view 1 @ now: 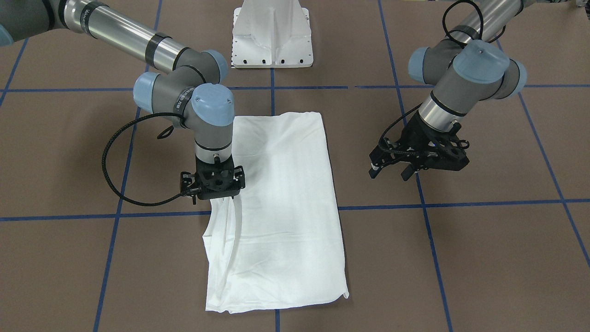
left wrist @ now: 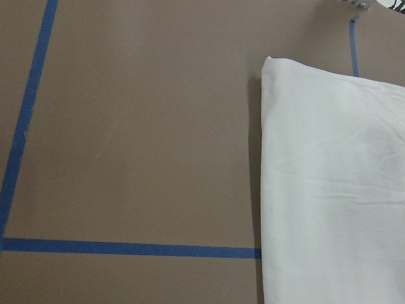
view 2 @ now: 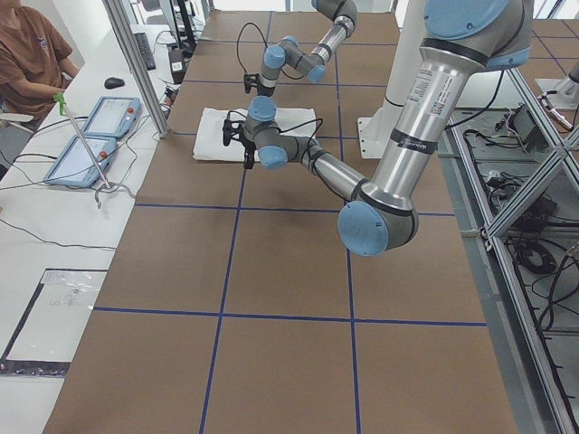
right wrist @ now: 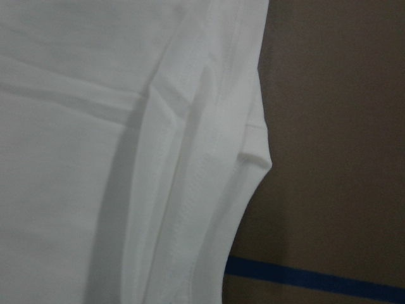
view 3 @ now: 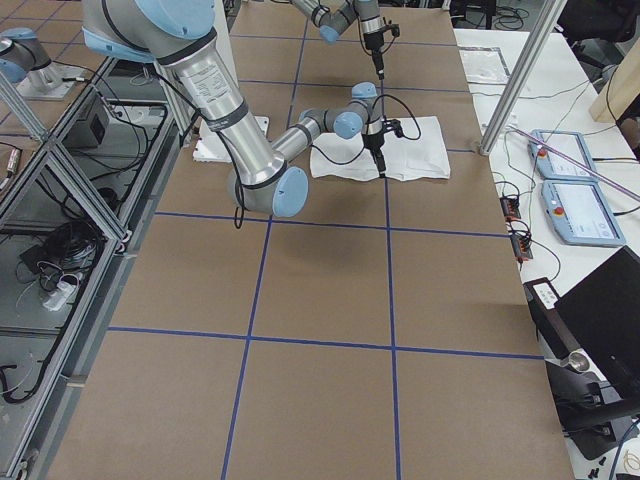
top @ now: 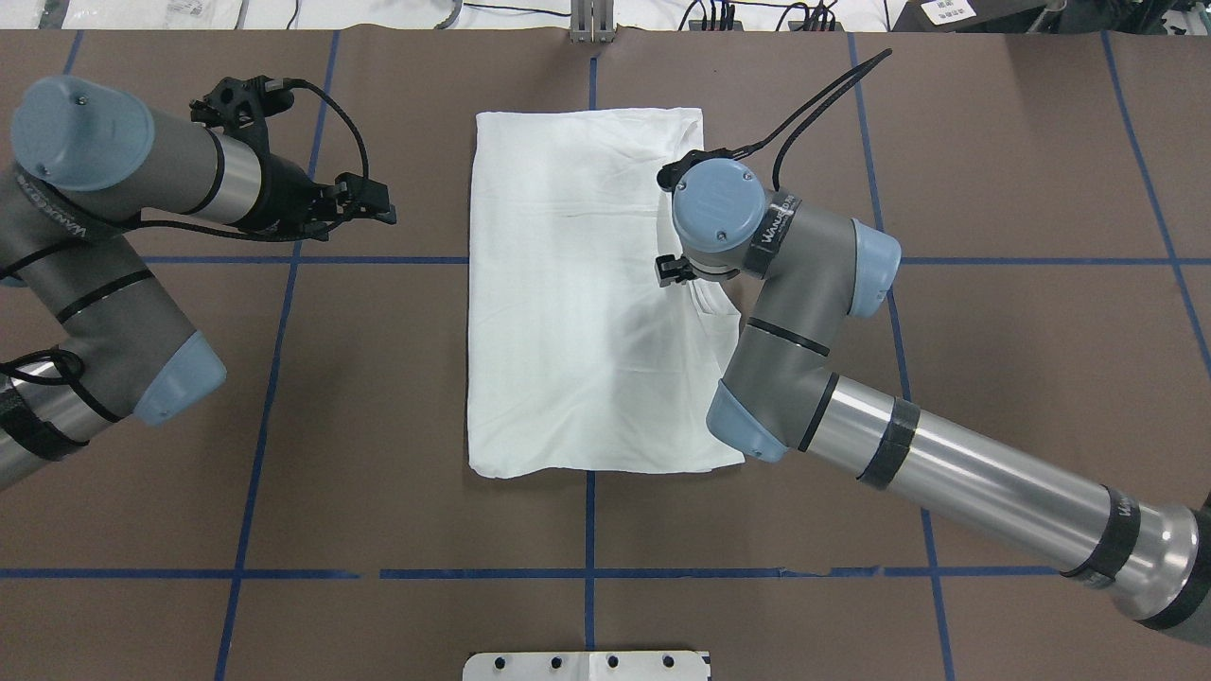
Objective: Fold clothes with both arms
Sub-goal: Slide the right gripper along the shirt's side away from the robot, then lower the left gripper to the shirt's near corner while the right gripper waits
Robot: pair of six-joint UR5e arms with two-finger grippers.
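Bright, even light is falling from above onto the table (top: 993,397). The right arm (top: 785,312) is throwing a soft shadow towards nine o'clock across the T-shirt (top: 568,312), which is glaring. The right wrist view is coming out blurred.

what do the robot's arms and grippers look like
Left arm and right arm: silver tubes, grey joints, light-blue round caps, black bands with white lettering. Left gripper and right gripper: black, two-fingered, open-framed, each fed by a looping black cable.

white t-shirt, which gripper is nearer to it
Right. The right gripper is at one long edge of the white T-shirt; the left gripper hangs over the table beyond the opposite edge, apart from it.
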